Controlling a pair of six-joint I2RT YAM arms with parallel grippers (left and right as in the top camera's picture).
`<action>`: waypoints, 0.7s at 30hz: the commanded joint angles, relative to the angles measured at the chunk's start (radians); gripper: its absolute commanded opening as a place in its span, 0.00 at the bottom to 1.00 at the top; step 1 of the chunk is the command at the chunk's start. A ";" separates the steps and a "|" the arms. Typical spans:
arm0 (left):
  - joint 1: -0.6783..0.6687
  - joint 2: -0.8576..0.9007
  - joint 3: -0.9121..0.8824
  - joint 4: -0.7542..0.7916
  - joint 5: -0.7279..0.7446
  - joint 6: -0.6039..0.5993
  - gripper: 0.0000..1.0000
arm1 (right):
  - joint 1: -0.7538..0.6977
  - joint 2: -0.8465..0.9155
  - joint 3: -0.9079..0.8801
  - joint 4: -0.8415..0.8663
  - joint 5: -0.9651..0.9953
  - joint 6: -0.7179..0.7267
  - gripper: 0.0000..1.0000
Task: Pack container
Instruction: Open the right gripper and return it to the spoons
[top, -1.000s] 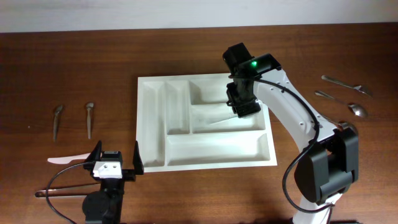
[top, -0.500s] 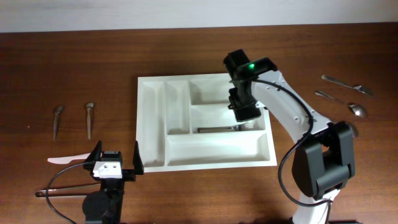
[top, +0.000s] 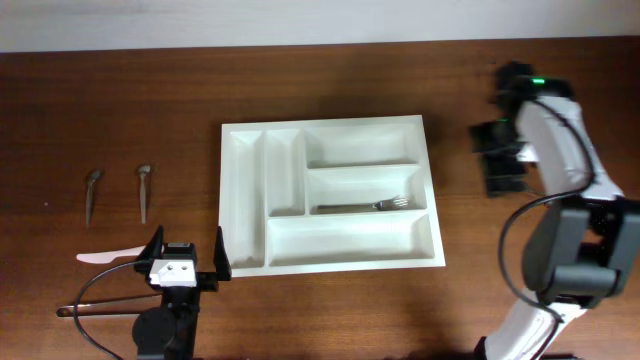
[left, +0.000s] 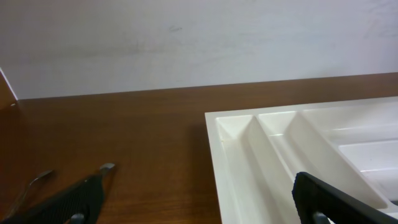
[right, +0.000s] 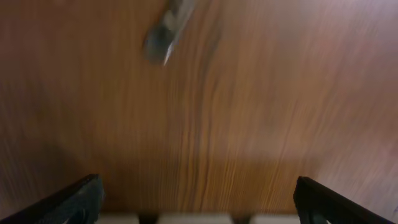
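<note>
Wooden table (top: 300, 310) carried the white tray (top: 340, 238) mid-frame, fork (top: 365, 207) in its centre slot; right gripper (right: 196, 190), spread and empty, faced a blurred utensil (right: 165, 31) upper left of its wrist view.

The dark wooden table (top: 330, 310) carries a white compartmented tray (top: 340, 238) near its middle. Well to the left of the tray lie two small metal spoons, the outer spoon (top: 92, 192) and the inner spoon (top: 143, 190). They lie side by side and apart, bowls toward the wall. Left of the tray's near corner rests a white plastic utensil (top: 105, 257) — its type unclear. The right wrist view shows a blurred metal piece (right: 165, 31) on bare wood.
</note>
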 joint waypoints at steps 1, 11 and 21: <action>-0.003 -0.008 -0.003 -0.005 -0.003 0.016 0.99 | -0.095 -0.022 0.017 -0.008 -0.018 -0.047 0.99; -0.003 -0.008 -0.003 -0.005 -0.003 0.016 0.99 | -0.210 -0.010 0.017 0.007 -0.009 -0.056 0.99; -0.003 -0.008 -0.003 -0.005 -0.003 0.016 0.99 | -0.212 -0.010 0.017 0.191 0.022 -0.337 0.99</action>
